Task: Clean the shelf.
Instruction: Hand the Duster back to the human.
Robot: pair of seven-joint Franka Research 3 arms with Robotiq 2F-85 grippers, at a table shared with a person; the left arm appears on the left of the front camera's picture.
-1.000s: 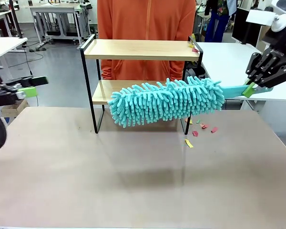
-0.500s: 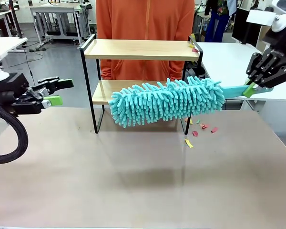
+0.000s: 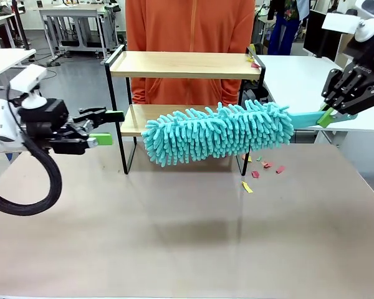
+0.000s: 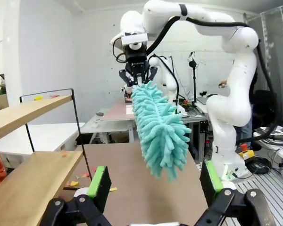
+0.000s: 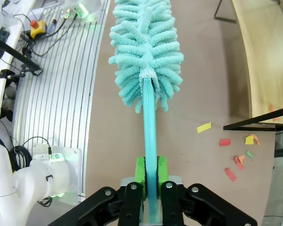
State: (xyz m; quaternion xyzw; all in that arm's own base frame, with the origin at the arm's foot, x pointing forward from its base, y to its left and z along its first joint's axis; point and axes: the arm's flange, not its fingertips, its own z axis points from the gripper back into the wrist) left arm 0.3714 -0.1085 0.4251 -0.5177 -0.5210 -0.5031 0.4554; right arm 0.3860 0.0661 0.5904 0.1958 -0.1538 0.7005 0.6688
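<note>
At the far middle of the worktop (image 3: pixel 174 237) I've got the shelf (image 3: pixel 184 64) standing upright, two wooden boards on a thin black frame, with a person in an orange top (image 3: pixel 190 25) right behind it. My right pincer (image 3: pixel 336 113) is clamped tight on the teal handle of the duster (image 3: pixel 218 132), and from the right wrist view you can see the handle squeezed between the green pads (image 5: pixel 140 170). The fluffy teal head hangs in the air in front of the lower board, tilted a bit, tip pointing toward my left.

My left pincer (image 3: pixel 107 127) is spread wide and holding nothing. It sits just beside the shelf's left end, about level with the lower board, fingers pointing at the frame. From the left wrist view both boards run along the left side and the duster head hangs between the open fingers (image 4: pixel 100 183), farther off.

Little paper scraps (image 3: pixel 262 167), red, yellow and a bit of green, lie on the worktop near the shelf's right legs. A couple more sit on the right end of the top board.
</note>
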